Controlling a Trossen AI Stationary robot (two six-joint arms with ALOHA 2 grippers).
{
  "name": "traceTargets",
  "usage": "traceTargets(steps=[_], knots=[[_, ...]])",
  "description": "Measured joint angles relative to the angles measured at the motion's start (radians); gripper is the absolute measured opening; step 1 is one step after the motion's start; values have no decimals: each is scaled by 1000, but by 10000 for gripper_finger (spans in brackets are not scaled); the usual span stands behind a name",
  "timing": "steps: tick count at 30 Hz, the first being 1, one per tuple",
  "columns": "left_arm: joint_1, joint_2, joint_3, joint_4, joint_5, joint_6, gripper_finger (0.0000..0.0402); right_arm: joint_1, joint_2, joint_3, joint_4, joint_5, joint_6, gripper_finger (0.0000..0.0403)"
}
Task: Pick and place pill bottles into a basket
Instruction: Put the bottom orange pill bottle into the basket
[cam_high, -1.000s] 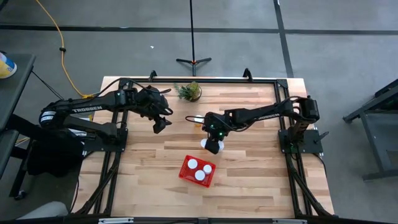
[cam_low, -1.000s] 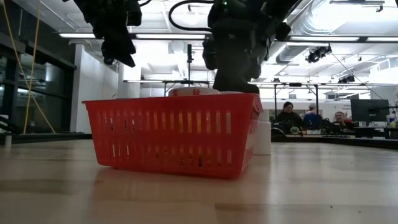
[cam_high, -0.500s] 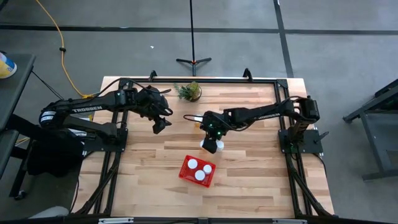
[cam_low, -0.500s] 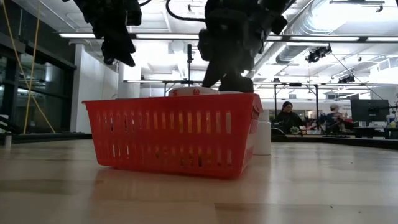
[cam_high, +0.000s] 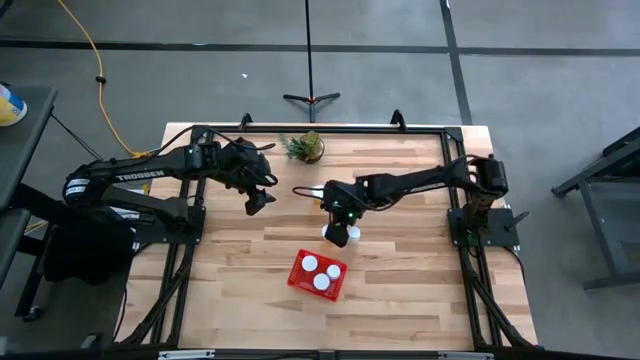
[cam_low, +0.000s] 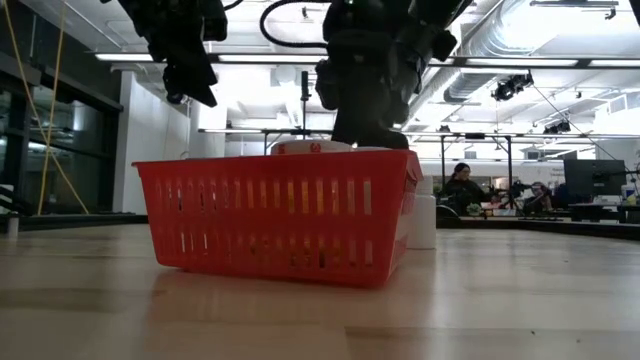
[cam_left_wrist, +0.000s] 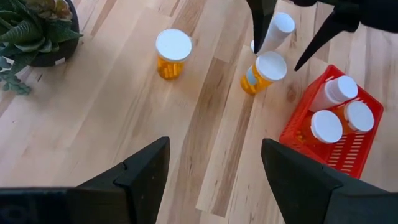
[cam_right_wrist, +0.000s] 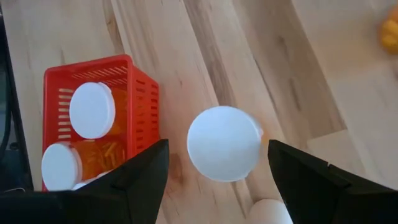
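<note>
The red basket (cam_high: 318, 275) stands near the table's middle and holds three upright pill bottles (cam_left_wrist: 339, 109). My right gripper (cam_high: 340, 230) is open just beyond the basket. Its fingers stand on either side of an orange, white-capped bottle (cam_right_wrist: 224, 143) without touching it; the bottle also shows in the left wrist view (cam_left_wrist: 264, 71). A second bottle (cam_left_wrist: 277, 30) is close to its right. A third bottle (cam_left_wrist: 172, 53) stands upright farther toward the plant. My left gripper (cam_high: 257, 200) hangs open and empty above the table, left of these.
A small green potted plant (cam_high: 305, 147) stands at the table's far edge. Bare wood lies to the near, left and right sides of the basket. People sit at desks in the room beyond the table (cam_low: 500, 190).
My right gripper has shifted slightly toward the table's left above the loose bottles, staying open. The bottles and the basket have stayed put.
</note>
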Motion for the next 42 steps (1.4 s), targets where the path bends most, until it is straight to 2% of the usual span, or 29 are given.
traceTargets(steps=[5, 18, 36, 42], knots=[[0, 0, 0, 0, 0, 14, 287, 18, 12, 0, 8, -7, 10, 267], [0, 0, 0, -5, 2, 23, 287, 20, 34, -1, 59, -20, 27, 303], [0, 0, 0, -25, 2, 42, 287, 20, 108, -1, 106, -39, 55, 302], [0, 0, 0, -25, 2, 42, 287, 20, 108, -1, 107, -40, 54, 267]])
